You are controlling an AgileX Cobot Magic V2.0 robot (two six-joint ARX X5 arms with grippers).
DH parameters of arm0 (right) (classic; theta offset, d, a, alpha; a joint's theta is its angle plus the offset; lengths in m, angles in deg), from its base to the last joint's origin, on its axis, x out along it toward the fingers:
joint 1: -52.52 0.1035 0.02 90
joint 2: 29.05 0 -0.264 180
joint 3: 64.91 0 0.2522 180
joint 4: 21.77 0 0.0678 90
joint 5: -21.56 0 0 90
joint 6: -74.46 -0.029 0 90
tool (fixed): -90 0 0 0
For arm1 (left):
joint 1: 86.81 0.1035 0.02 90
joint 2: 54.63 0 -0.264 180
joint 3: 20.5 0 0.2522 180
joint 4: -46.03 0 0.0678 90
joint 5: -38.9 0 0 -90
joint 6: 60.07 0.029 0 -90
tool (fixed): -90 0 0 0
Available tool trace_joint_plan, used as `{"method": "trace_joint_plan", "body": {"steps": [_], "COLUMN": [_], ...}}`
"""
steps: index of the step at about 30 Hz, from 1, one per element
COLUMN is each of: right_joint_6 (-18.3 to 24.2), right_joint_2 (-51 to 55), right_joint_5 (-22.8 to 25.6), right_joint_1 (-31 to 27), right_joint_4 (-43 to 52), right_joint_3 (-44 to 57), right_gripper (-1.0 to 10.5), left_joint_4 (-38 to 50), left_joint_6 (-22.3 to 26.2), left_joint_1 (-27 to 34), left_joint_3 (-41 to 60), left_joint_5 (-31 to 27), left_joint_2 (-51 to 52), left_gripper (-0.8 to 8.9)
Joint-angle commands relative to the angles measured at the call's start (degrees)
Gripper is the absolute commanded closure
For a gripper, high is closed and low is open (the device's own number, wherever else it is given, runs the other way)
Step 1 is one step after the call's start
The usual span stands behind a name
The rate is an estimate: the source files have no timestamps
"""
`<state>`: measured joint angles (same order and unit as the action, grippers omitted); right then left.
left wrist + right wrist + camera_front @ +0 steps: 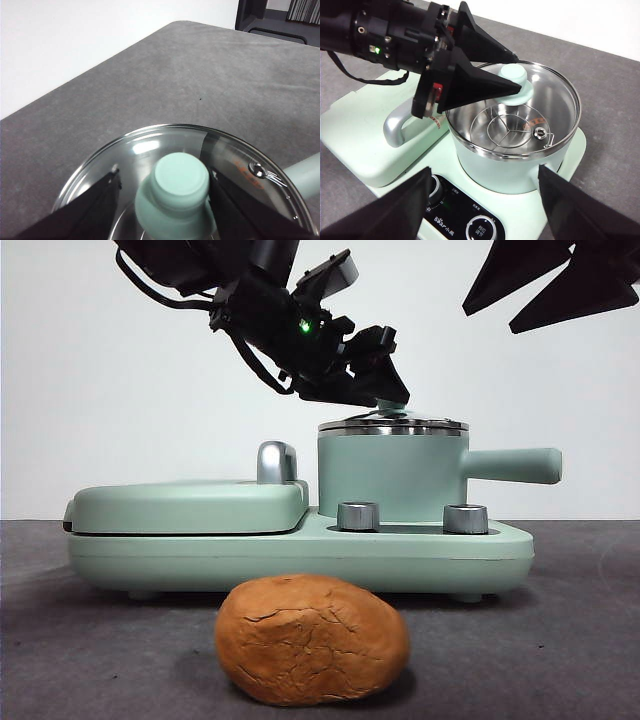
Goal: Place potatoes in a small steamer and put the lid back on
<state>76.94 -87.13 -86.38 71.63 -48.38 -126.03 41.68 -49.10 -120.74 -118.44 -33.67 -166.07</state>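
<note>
We see the two black jaws of the left gripper open around the mint-green knob at the centre of the lid, one jaw on each side of it, so the lid is not yet held. The lid, a clear glass disc with a steel rim, sits on the small steamer. Through the glass we see a wire rack inside the shiny steel pot, and no food. The right gripper waits above the steamer with its jaws wide apart and empty. The potato lies on the gray table in front of the steamer, well apart from it, an orange-brown oval with a rough, cracked skin. We judge that the smooth round knob could slip between the jaws if the lid tilts during lifting, and the glass could knock against the steel rim. The potato looks about as wide as the pot, so it may catch on the rim when it goes in.
</note>
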Motion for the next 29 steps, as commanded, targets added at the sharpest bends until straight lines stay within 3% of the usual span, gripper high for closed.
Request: {"method": "trace_joint_plan", "body": {"steps": [1,5,9,13,29], "right_joint_6": [-0.55,-0.57,-0.55,-0.55,-0.55], "right_joint_2": [-0.17,-0.17,-0.17,-0.17,-0.17], "right_joint_5": [-0.11,-0.09,-0.09,-0.09,-0.09], "right_joint_1": [0.33,0.33,0.33,0.33,0.33], "right_joint_4": [0.33,0.15,-0.35,-0.72,-0.94], "right_joint_3": [-1.07,-1.07,-1.07,-1.07,-1.07], "right_gripper": [6.2,6.2,6.2,6.2,6.2], "left_joint_4": [0.63,0.74,0.87,0.83,-0.77], "left_joint_6": [0.28,0.33,0.33,0.31,-1.03], "left_joint_1": [-0.63,-0.98,-1.07,-1.16,-1.03], "left_joint_3": [-1.64,-1.64,-1.64,-1.64,-1.64], "left_joint_5": [0.2,0.17,0.17,0.17,0.13], "left_joint_2": [-2.01,-2.19,-2.19,-2.19,5.2], "left_gripper": [5.34,5.46,7.23,7.99,7.99]}}
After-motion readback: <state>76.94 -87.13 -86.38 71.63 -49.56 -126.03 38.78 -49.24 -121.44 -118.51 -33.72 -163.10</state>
